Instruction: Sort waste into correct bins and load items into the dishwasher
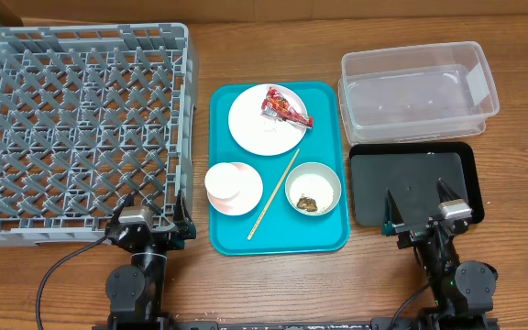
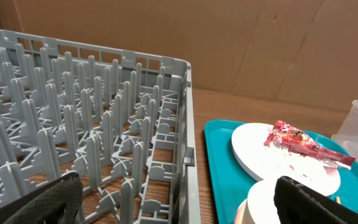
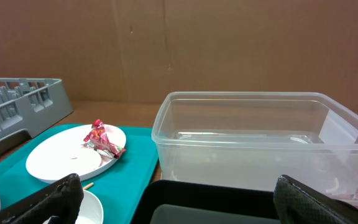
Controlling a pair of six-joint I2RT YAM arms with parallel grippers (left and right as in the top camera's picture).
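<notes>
A teal tray [image 1: 328,234] holds a white plate [image 1: 255,124] with a red wrapper [image 1: 285,108], a pink cup [image 1: 231,187], a single wooden chopstick [image 1: 274,193] and a white bowl [image 1: 313,186] with food scraps. The grey dishwasher rack [image 1: 76,119] stands at the left. A clear bin [image 1: 418,89] and a black bin [image 1: 414,183] stand at the right. My left gripper [image 1: 153,223] is open and empty at the rack's front right corner. My right gripper [image 1: 420,211] is open and empty over the black bin's front edge. The wrapper also shows in the left wrist view [image 2: 303,144] and in the right wrist view [image 3: 104,139].
The wooden table [image 1: 273,284] runs along the front edge between the two arms. A brown cardboard wall [image 3: 229,43] stands behind the table.
</notes>
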